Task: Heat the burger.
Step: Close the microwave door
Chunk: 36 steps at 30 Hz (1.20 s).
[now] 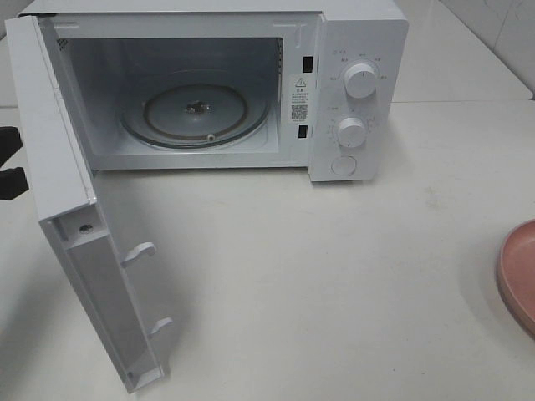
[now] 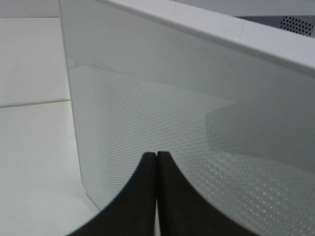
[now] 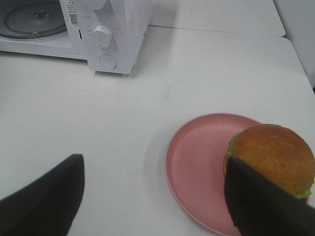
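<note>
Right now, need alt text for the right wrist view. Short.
A burger sits on a pink plate on a white table, with the open right gripper hanging above, one dark finger in front of the bun. Farther off stands a white microwave with two knobs, its glass turntable visible.

I see a white sticker (image 1: 302, 98) on the microwave (image 1: 359, 50) front frame with a warning triangle and QR code; its print is too small to read. Tiny marks around both knobs (image 1: 361, 80) are illegible too.
</note>
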{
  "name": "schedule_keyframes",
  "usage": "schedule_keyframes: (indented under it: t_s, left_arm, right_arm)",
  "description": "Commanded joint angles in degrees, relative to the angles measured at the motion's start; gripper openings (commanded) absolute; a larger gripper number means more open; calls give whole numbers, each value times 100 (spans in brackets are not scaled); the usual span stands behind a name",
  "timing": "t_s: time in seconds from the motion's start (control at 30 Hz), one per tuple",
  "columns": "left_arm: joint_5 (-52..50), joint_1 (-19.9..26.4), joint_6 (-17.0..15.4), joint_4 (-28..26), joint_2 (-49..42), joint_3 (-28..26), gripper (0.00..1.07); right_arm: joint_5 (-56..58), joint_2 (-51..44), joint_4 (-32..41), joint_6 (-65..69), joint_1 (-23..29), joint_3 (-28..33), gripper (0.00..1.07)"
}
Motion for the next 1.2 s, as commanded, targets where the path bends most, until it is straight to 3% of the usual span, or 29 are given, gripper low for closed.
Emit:
schedule_keyframes:
  t_s: [0.03,0.27,0.53,0.6,0.87,0.93,1.13,1.2]
  left_arm:
    - [-80,-344,241,-510,160,-109,0]
    - [-34,-762,235,-688,350,-390,0]
    - [11,-1272,252,-1375,613,-739,0]
    - [29,-1581,384,-1610,831,-963,0]
    - [292,-2040,665,-2097,1129,-1409,0]
    - [338,-2326,894,-2555,1324,-1765,0]
    - [498,-2573,1071,-2819,1553,-2154,0]
    - [682,-2802,1289,-3065,1799,-2590,0]
  right_arm:
    - [-6,-155,6,-63,-17,17,76]
    - [-6,-155,6,-63,-17,17,76]
    - [-6,-155,6,-63,-17,17,76]
    - [-6,-155,6,-63,-17,17,76]
    - [-6,-155,6,-63,-17,17,76]
    - [-6,-155,6,-63,-17,17,76]
    - [-6,-155,6,-63,-17,17,76]
    - [-6,-155,6,-57,-17,17,76]
